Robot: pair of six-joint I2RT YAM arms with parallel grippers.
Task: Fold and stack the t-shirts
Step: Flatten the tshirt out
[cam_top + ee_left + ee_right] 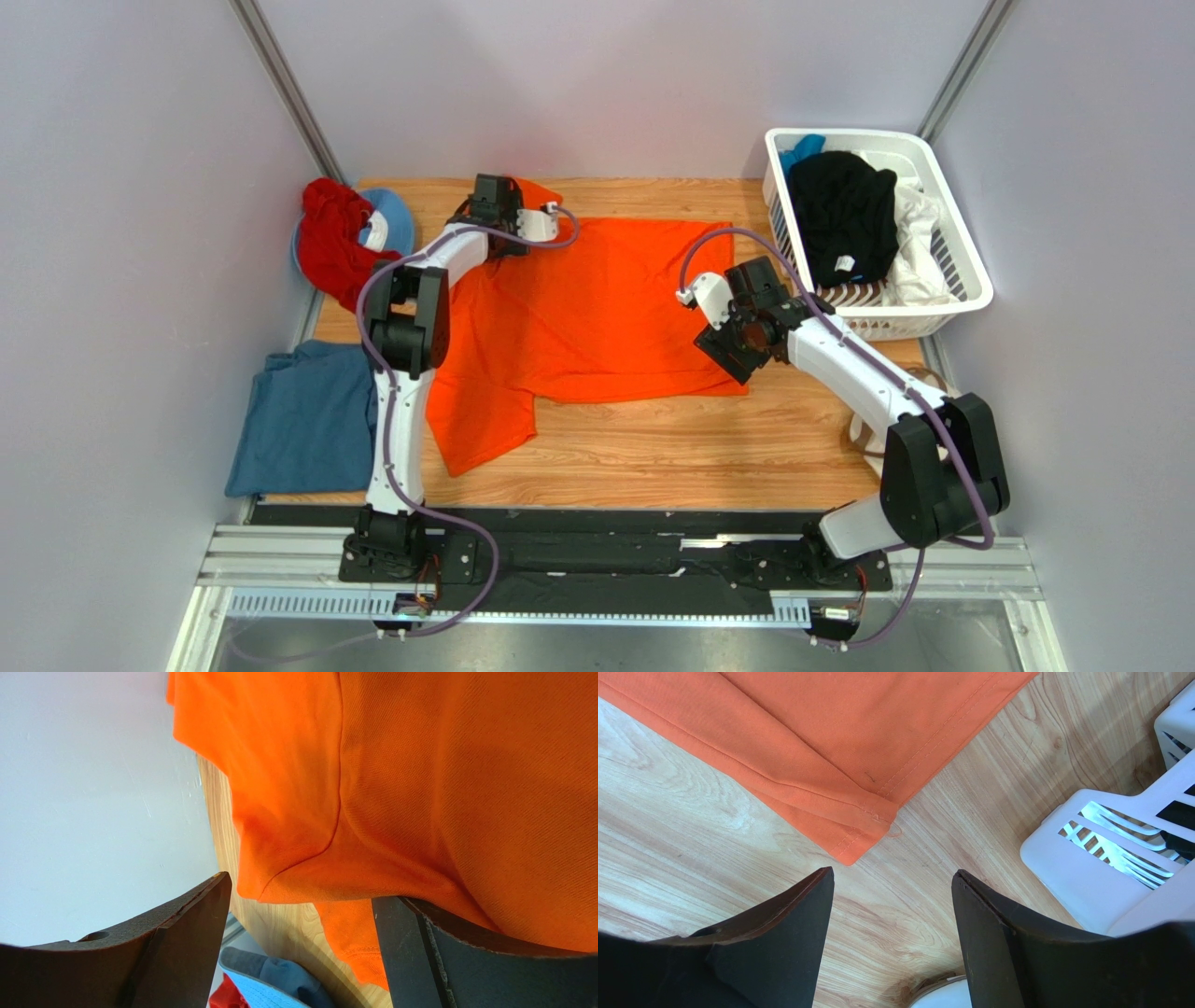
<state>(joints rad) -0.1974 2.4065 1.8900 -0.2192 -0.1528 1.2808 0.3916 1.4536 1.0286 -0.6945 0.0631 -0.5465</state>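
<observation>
A bright orange t-shirt (603,315) lies spread over the middle of the wooden table (673,448), with one sleeve hanging toward the near left. My left gripper (508,210) is at its far left corner. In the left wrist view this gripper (302,889) is open and orange cloth (421,798) drapes over the right finger. My right gripper (732,343) hovers at the shirt's near right corner. It (892,873) is open over bare wood, just short of the hem corner (854,855). A dusty blue t-shirt (302,420) lies folded at the near left.
A white basket (968,273) at the far right holds a black shirt (842,210) and a white one (919,231); its wall (1088,882) is close to my right gripper. A red garment (334,238) and a light blue cap (396,217) sit at the far left corner. Walls enclose the table.
</observation>
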